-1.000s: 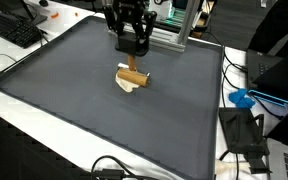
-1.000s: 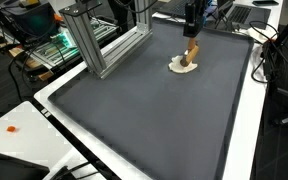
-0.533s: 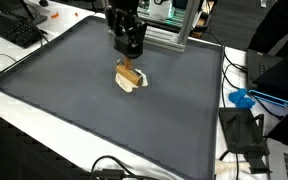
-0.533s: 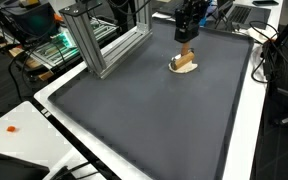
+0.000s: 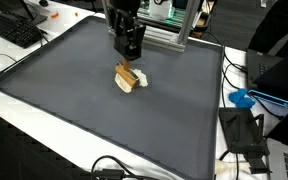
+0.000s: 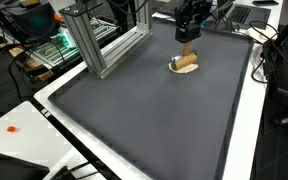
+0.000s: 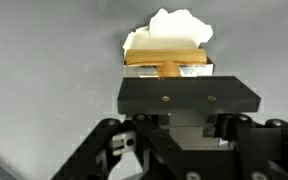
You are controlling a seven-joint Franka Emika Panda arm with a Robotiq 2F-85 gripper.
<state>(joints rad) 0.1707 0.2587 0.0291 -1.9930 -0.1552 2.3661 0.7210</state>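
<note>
A small wooden roller [image 7: 164,55] sits against a flattened piece of white dough [image 7: 169,25] on the dark grey mat [image 5: 74,100]. In the wrist view my gripper [image 7: 165,68] is shut on the handle of the wooden roller, with part of the roller's grey metal frame at each end of it; the black wrist body hides most of the fingers. In both exterior views the gripper [image 5: 130,62] [image 6: 187,48] comes straight down onto the roller [image 5: 130,75] [image 6: 187,62], near the mat's far edge. The white dough [image 5: 124,84] [image 6: 177,69] shows beside and below the roller.
An aluminium frame [image 6: 109,45] stands on the mat's edge close to the arm. A keyboard [image 5: 14,28] lies beyond one mat corner, and a blue object [image 5: 242,98] with cables and dark gear beside another. A small orange item [image 6: 12,128] lies on the white tabletop.
The gripper has shifted a little and turned. The wooden roller stays on the white dough, still gripped.
</note>
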